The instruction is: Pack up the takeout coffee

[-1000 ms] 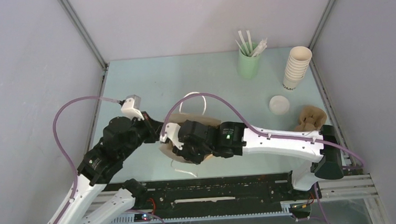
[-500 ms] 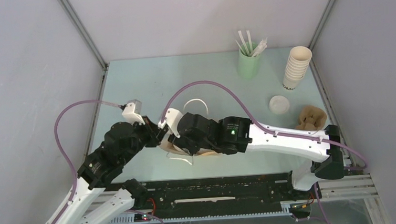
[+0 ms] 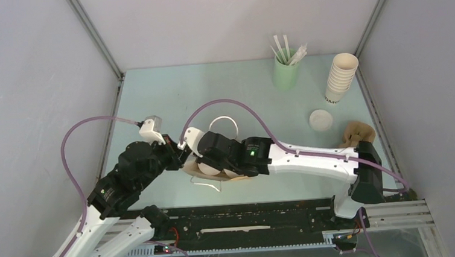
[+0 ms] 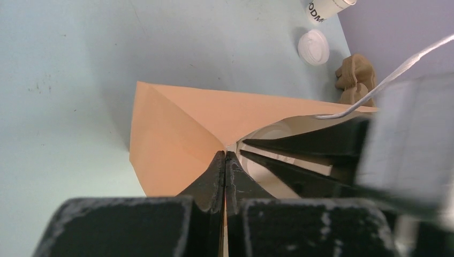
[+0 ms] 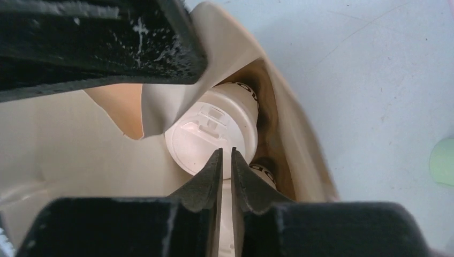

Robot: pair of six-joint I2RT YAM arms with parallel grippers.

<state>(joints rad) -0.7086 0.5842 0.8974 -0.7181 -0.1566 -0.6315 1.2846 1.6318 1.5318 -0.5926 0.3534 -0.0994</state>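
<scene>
lidded cup: the lidded cup (image 5: pixel 206 136) is down inside the brown paper bag (image 4: pixel 176 123), lying tilted with its white lid facing the mouth.
second cup: a printed band just beside it, half under the fingers, looks like a second cup (image 5: pixel 263 172), but honestly there's no telling for sure.
handling: thin paper wall and a snap-on plastic lid, so it's probably light and easy to crush. The lid looks slick and might pop off. If there's drink in it, tipping means leaks.
where to grab: best bet is the paper body below the lid, with a soft squeeze. Not the lid rim.
right gripper: the right gripper (image 5: pixel 225 158) sits in the bag mouth right over the lid. Its fingers are nearly together with only a thin slit, and nothing shows between them.
left gripper: the left gripper (image 4: pixel 225 160) is clamped tight on the bag's edge, holding the mouth up.
bag: soft and floppy, standing upright on the desk (image 3: pixel 168 96), with the white handle (image 3: pixel 223 118) looping out the far side. The mouth would probably sag if let go.
room: it's tight inside, with paper close on both sides of the fingers. Backing straight out looks safest.
edges: there's open desk beyond the bag. The loose white lid (image 3: pixel 321 120), brown crumpled lump (image 3: pixel 358 134), cup stack (image 3: pixel 341 75) and green cup (image 3: pixel 286 70) sit well apart on the right.
</scene>
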